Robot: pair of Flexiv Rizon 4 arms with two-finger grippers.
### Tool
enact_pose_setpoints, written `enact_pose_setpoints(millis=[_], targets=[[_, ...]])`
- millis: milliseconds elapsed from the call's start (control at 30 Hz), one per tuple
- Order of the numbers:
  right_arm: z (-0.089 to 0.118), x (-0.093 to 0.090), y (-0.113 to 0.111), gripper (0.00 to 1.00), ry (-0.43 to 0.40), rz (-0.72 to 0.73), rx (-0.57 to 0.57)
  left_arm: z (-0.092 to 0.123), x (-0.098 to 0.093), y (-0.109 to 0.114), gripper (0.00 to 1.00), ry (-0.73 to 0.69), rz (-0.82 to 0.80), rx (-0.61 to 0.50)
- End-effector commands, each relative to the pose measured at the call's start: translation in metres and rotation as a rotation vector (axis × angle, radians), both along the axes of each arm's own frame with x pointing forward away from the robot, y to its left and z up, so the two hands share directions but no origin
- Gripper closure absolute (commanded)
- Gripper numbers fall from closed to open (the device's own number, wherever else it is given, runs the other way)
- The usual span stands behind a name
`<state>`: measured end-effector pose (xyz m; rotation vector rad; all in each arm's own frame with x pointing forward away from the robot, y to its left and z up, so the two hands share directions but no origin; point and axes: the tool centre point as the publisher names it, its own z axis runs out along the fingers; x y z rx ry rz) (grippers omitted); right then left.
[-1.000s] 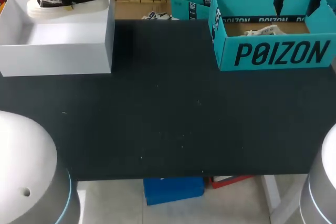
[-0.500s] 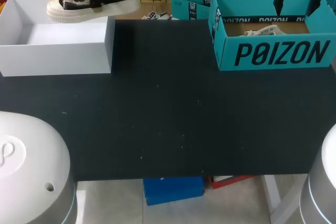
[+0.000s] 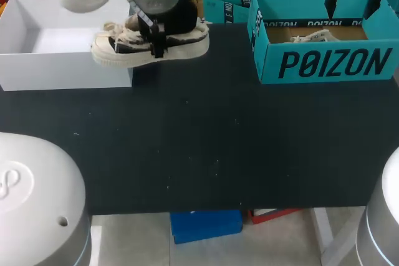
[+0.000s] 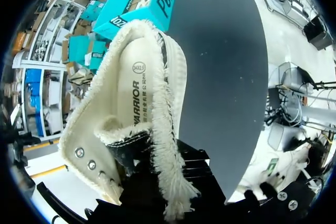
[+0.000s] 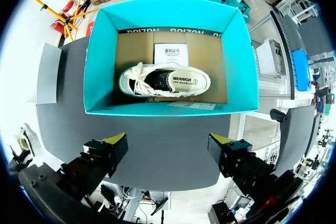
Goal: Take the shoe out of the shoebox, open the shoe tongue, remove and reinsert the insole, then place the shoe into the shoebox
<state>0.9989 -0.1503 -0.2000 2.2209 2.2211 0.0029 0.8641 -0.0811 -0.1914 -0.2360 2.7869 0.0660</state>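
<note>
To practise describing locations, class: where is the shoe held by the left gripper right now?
In the head view, at the back left, the shoe hangs in the left gripper over the right front corner of the white shoebox.

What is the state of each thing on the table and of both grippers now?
shoe: held in the air at the white shoebox's right front corner
left gripper: shut on the shoe
white shoebox: open, nothing seen inside
teal shoebox: open, holds a second shoe
right gripper: open, above the teal shoebox
</note>
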Motion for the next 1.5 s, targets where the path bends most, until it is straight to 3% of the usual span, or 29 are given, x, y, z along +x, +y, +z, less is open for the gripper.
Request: enact_pose_setpoints(millis=[33, 433, 1233, 1467, 1500], targets=[[0.000, 0.001, 0.000, 0.00, 0.001, 0.000, 0.000, -0.034, -0.005, -0.004, 1.00, -0.187, 0.006, 0.010], [0.000, 0.001, 0.000, 0.00, 0.001, 0.000, 0.000, -0.093, -0.017, -0.014, 1.00, -0.075, -0.023, -0.027], [0.000, 0.001, 0.000, 0.00, 0.001, 0.000, 0.000, -0.197, -0.033, -0.039, 1.00, 0.030, -0.072, 0.022], [0.000, 0.001, 0.000, 0.00, 0.001, 0.000, 0.000, -0.213, -0.033, -0.042, 1.00, 0.047, -0.074, 0.019], [0.000, 0.001, 0.000, 0.00, 0.001, 0.000, 0.000, -0.214, -0.032, -0.043, 0.77, 0.047, -0.073, 0.017]])
